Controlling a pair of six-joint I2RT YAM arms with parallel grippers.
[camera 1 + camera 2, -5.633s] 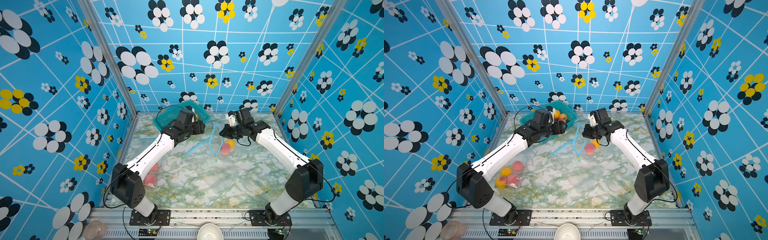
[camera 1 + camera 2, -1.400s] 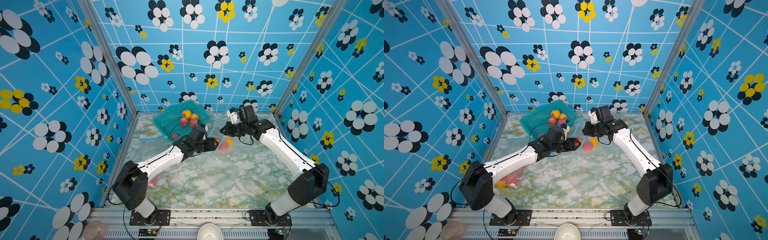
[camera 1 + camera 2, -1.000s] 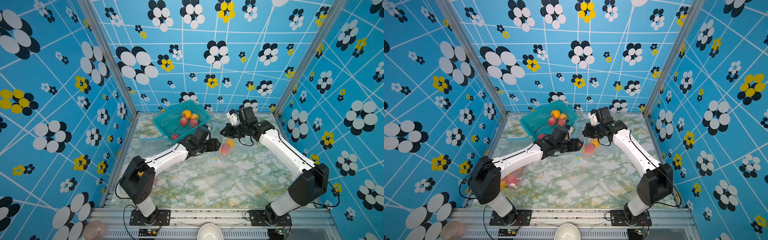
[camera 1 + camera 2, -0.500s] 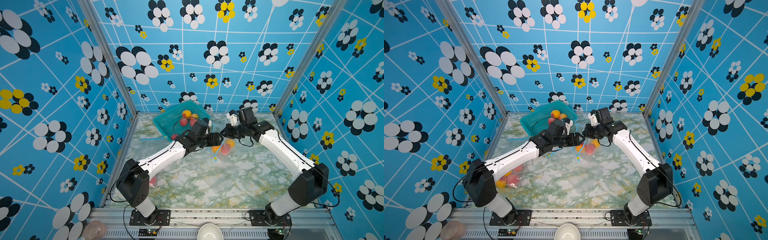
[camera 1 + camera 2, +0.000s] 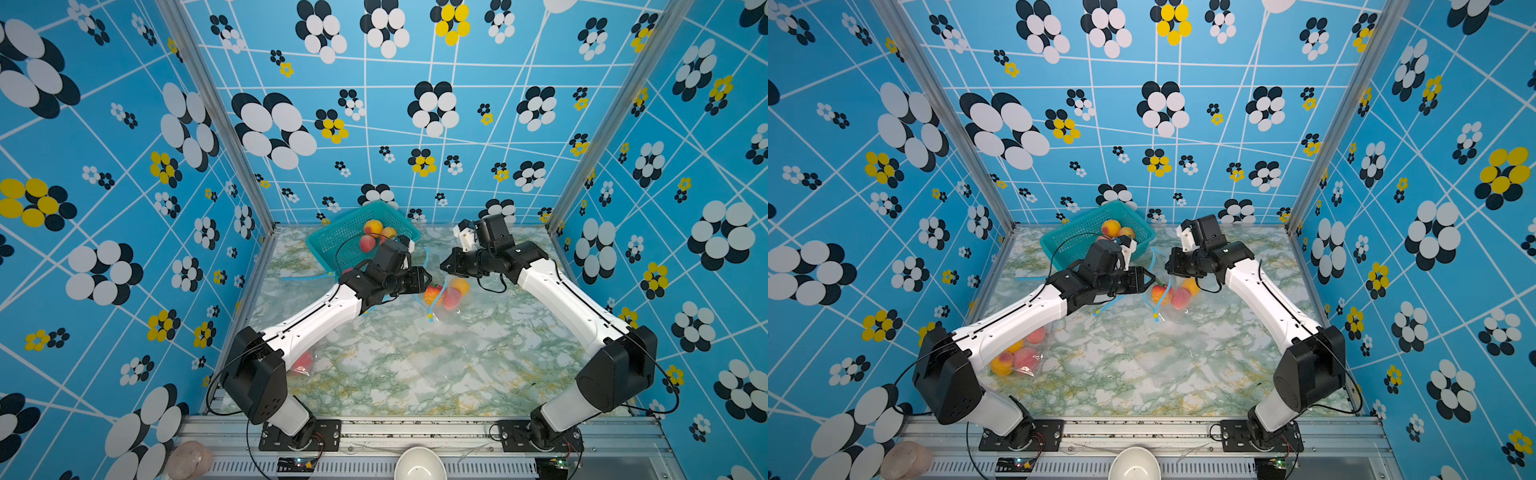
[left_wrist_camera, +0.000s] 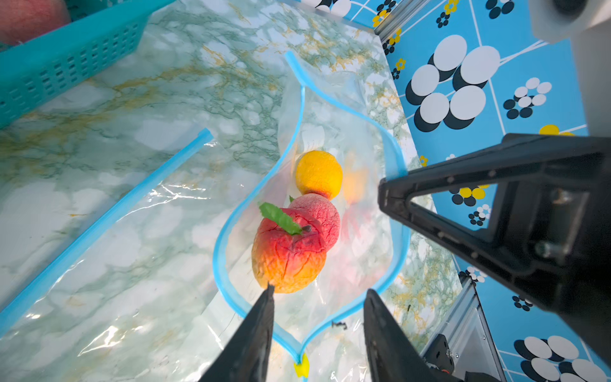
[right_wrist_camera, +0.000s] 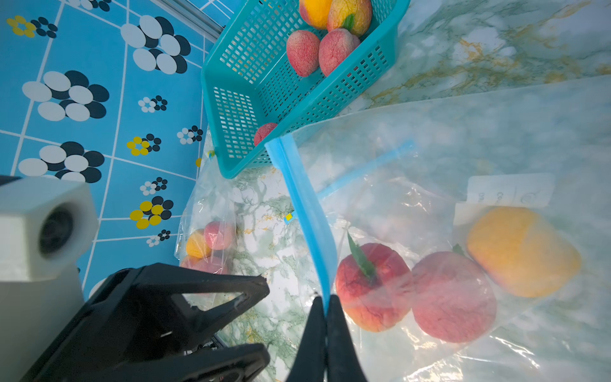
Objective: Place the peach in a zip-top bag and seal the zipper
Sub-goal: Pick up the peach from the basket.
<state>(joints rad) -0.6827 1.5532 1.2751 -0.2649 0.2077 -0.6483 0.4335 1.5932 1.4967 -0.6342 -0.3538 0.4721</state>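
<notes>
The left claw [image 6: 319, 289] is seen with its jaws parted and nothing clasped between them, poised right at the mouth of the zip-top bag [image 6: 367, 251]. One fingertip [image 6: 261, 317] is brought up against the peach [image 6: 287, 251]; whether contact is actually made cannot be told. The peach, red-orange with a green leaf, is lodged just inside the gaping mouth, ringed by the blue zipper strip [image 6: 220, 244]. Deeper in, a pink peach [image 6: 322, 211] and a yellow peach [image 6: 319, 173] are pressed together behind it.

Now the right claw [image 7: 325, 301]: it is clamped tight on that zipper strip, and one lip of the mouth is held up by it. A yellow slider [image 6: 301, 365] is spotted at the strip's end. A second bag [image 6: 109, 251] is laid flat on the counter [image 6: 158, 99] just beside.

Further out, more peaches are seen piled in the teal basket [image 5: 353, 237] at the back of the counter. A filled bag [image 5: 1017, 357] is found lying near the left arm's base.
</notes>
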